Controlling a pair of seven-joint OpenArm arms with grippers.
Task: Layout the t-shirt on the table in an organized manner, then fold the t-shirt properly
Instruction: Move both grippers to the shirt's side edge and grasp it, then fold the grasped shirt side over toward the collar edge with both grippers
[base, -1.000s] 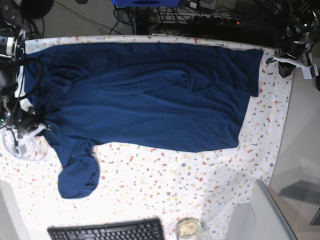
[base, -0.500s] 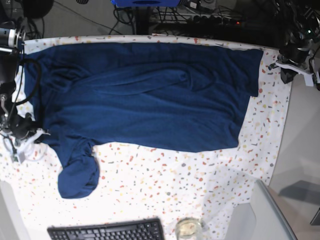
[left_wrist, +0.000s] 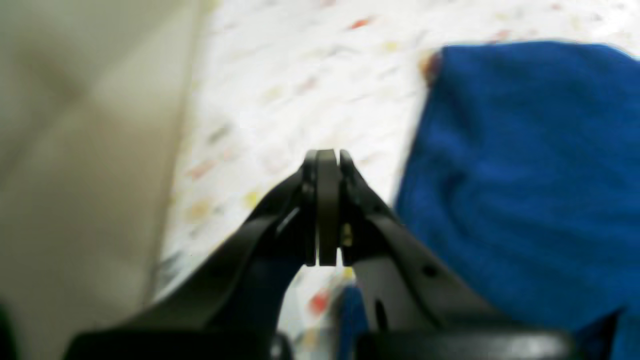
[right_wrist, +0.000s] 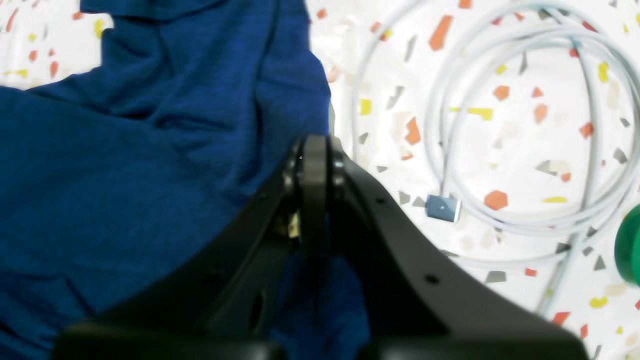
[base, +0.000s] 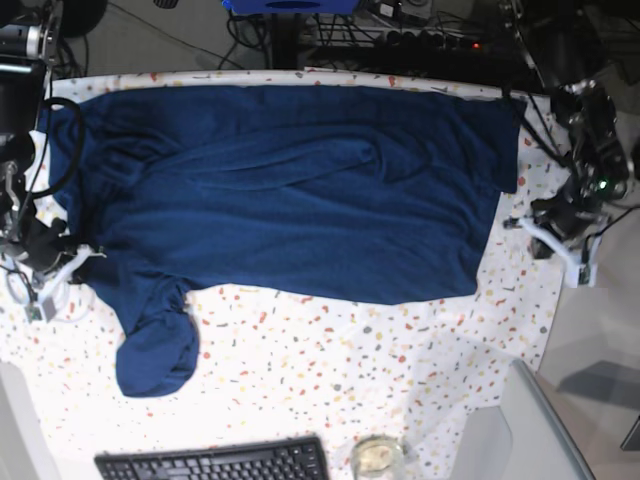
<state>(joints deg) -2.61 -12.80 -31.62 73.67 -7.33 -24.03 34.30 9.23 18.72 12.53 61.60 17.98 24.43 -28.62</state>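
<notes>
The dark navy t-shirt (base: 290, 190) lies spread across the speckled table (base: 400, 350), with wrinkles near its middle and one sleeve (base: 155, 350) bunched at the near left. My left gripper (base: 565, 255) hovers shut and holds nothing, over the table strip just off the shirt's right edge (left_wrist: 525, 175). In its wrist view, the left gripper (left_wrist: 327, 156) has its pads pressed together. My right gripper (base: 62, 270) is at the shirt's left edge. In its wrist view, the right gripper (right_wrist: 315, 145) is shut over the fabric border (right_wrist: 150, 175), with no cloth seen between the pads.
A coiled white cable (right_wrist: 525, 150) with a small metal plug lies right of my right gripper, with a green object (right_wrist: 631, 245) beyond it. A black keyboard (base: 215, 462) and a glass jar (base: 377, 457) sit at the near edge. Plain grey surface (base: 600, 330) borders the right.
My left arm has swung from the far right corner toward the near side, along the shirt's right edge. The right arm has shifted only slightly. The shirt has not moved.
</notes>
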